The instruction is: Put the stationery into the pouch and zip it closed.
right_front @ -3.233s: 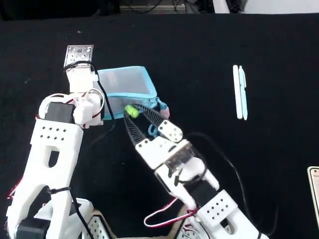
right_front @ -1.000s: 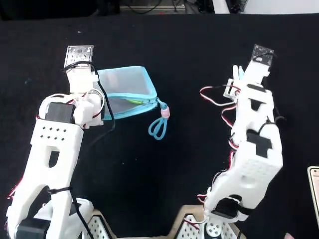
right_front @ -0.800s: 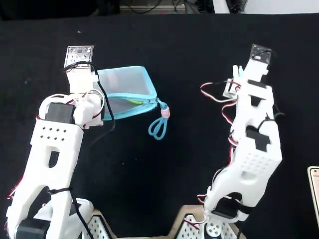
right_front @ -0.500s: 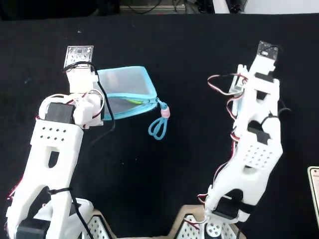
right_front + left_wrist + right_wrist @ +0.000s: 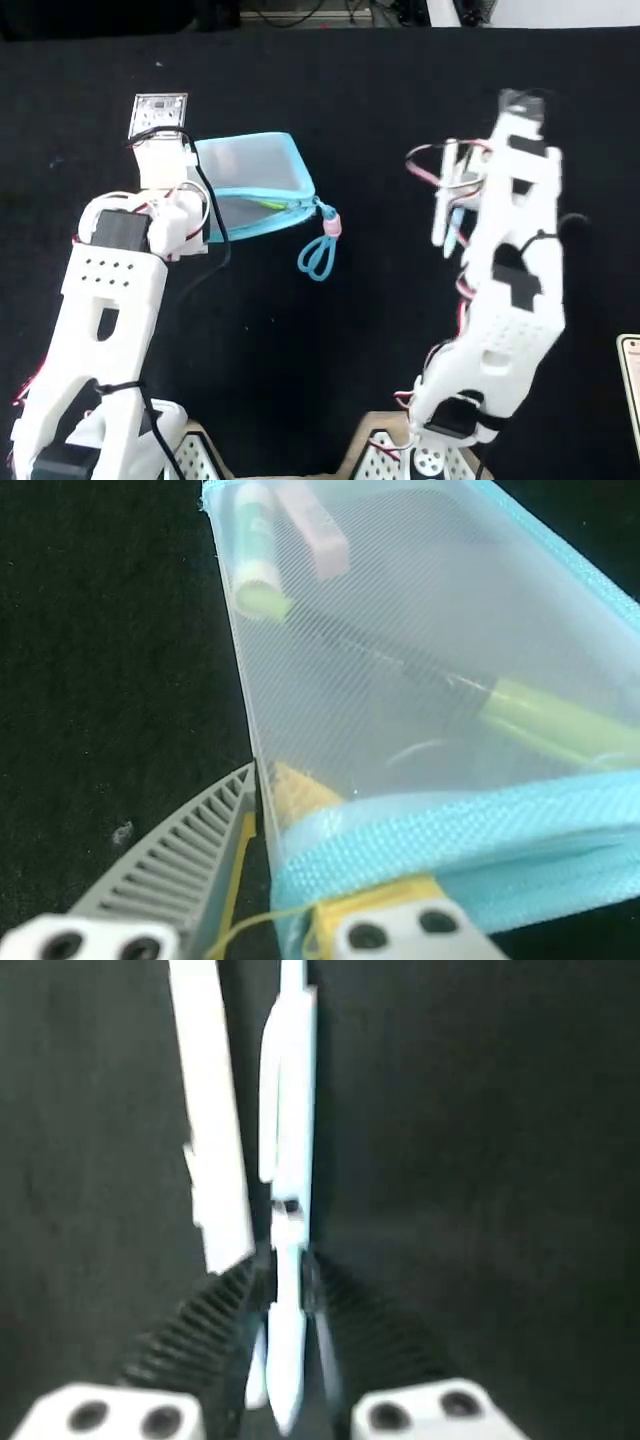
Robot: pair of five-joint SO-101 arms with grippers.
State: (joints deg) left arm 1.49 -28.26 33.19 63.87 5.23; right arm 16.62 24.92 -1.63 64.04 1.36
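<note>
Found the right gripper (image 5: 288,1265) clenched on the pale blue pen (image 5: 290,1110) at centre right of the high view, white pen (image 5: 212,1130) just beside it, both long axes running up and down the frame. Found the left gripper (image 5: 268,790) clamped on a corner of the pouch (image 5: 255,175) at upper left, some stationery already inside. Judged the pouch mouth well apart to the left of the held pen, so likely needed a carry across and a turn end-on.

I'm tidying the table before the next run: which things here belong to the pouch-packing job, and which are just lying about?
Job: pouch, green marker, pink eraser, blue pen, white pen.
Lying about: phone, far right.
</note>
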